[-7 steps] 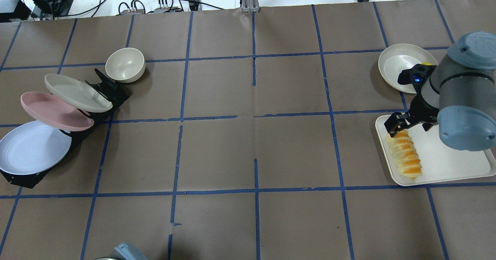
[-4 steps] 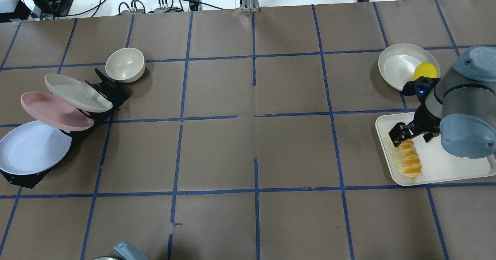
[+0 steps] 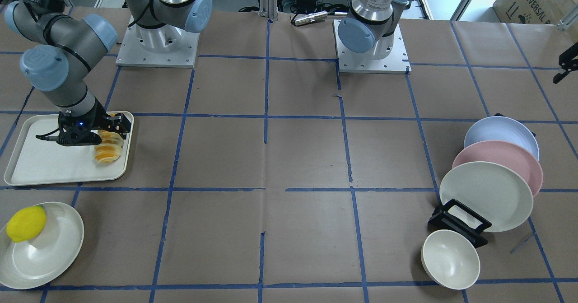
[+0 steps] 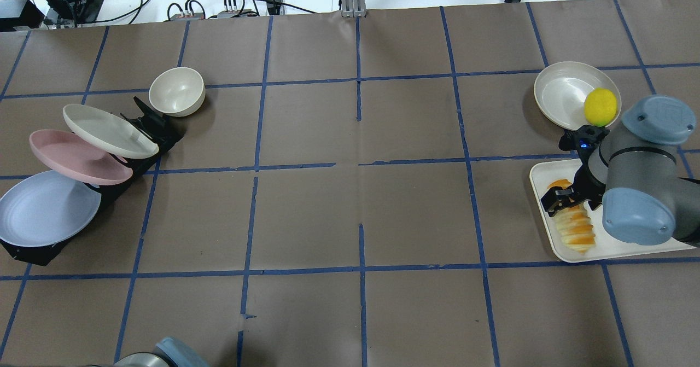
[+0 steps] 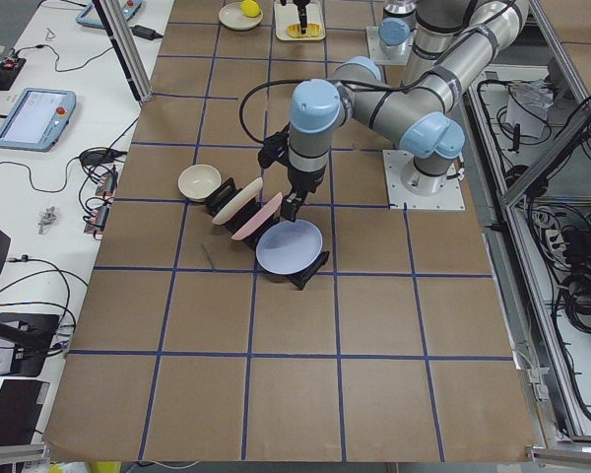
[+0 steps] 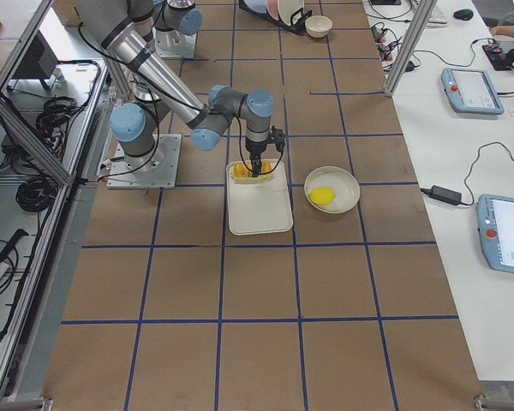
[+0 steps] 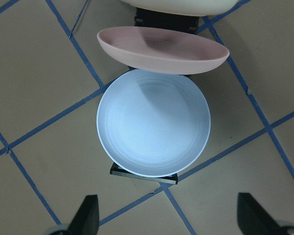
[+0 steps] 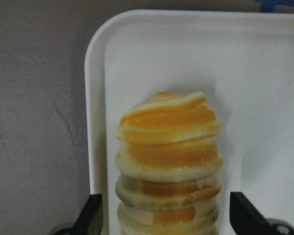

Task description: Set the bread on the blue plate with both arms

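Right hand (image 8: 167, 218) lowered over the bread (image 4: 574, 227), fingers spread wide, one on each flank of the loaf near one end. The wrist view shows a small gap on both sides, so nothing is pinched. The bread lies flat on a white tray (image 4: 634, 236), along the tray rim that faces the middle of the counter (image 4: 361, 203). Beyond the tray, a yellow lemon (image 4: 600, 107) sits at the edge of a cream dish (image 4: 563, 91), near the right arm's wrist but apart from it.

Left hand (image 7: 171, 220) hangs above the blue plate (image 7: 153, 122), fingers likewise spread and holding nothing. The blue plate leans in the end slot of a black rack (image 7: 144, 175) at the opposite end of the counter, well apart from the bread. A pink plate (image 7: 161, 51) in the next slot overhangs the blue plate's upper edge. A cream plate (image 4: 106, 130) follows behind it, and a cream bowl (image 4: 176, 91) stands on the counter just beside the rack's far end.
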### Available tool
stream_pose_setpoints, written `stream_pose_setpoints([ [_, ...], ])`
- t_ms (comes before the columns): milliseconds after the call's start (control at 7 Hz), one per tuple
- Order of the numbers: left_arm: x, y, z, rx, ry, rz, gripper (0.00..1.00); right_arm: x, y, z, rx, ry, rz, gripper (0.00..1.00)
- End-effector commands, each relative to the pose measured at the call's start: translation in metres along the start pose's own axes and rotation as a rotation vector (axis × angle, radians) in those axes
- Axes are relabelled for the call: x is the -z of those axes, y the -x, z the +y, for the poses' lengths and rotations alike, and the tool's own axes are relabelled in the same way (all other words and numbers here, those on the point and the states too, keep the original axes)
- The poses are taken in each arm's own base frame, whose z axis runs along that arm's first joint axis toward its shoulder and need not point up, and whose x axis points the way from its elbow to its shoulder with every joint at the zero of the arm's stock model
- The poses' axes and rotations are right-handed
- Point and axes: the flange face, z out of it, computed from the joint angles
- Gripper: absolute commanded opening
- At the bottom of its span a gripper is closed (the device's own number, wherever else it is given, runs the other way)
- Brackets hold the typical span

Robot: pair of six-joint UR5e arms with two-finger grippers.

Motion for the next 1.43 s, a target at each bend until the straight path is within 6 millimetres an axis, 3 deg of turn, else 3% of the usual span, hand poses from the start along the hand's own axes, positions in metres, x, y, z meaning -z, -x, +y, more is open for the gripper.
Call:
stream_pose_setpoints([
  [0, -0.058, 0.068, -0.014, 0.001, -0.015, 0.091, 1.00, -0.009, 0.000, 0.002, -0.001, 0.019, -0.004, 0.74],
  [143, -0.083, 0.078, -0.027, -0.013, -0.009, 0.133, 1.00, -0.009, 0.002, 0.003, 0.006, 0.031, -0.007, 0.18],
  [286, -0.112, 0.084, -0.042, -0.020, -0.043, 0.176, 1.00, -0.007, 0.002, 0.004, 0.006, 0.028, -0.006, 0.09],
  [429, -0.150, 0.095, -0.051, -0.017, -0.054, 0.216, 1.00, -0.003, 0.001, 0.003, 0.005, 0.017, 0.000, 0.08],
  [571, -0.172, 0.105, -0.055, -0.016, -0.087, 0.217, 1.00, 0.002, 0.000, 0.002, -0.002, 0.008, 0.005, 0.09],
  [714, -0.200, 0.112, -0.057, -0.013, -0.101, 0.253, 1.00, 0.025, -0.003, -0.001, -0.010, -0.020, 0.021, 0.09],
  [1000, -0.218, 0.112, -0.052, -0.007, -0.084, 0.283, 1.00, 0.134, 0.005, -0.022, -0.119, -0.017, 0.002, 0.11],
  [1143, -0.228, 0.107, -0.049, -0.006, -0.060, 0.303, 1.00, 0.197, 0.042, -0.046, -0.114, -0.040, 0.014, 0.13],
  [1286, -0.234, 0.115, -0.046, -0.008, -0.036, 0.301, 1.00, 0.245, 0.084, -0.059, -0.167, -0.022, 0.009, 0.14],
])
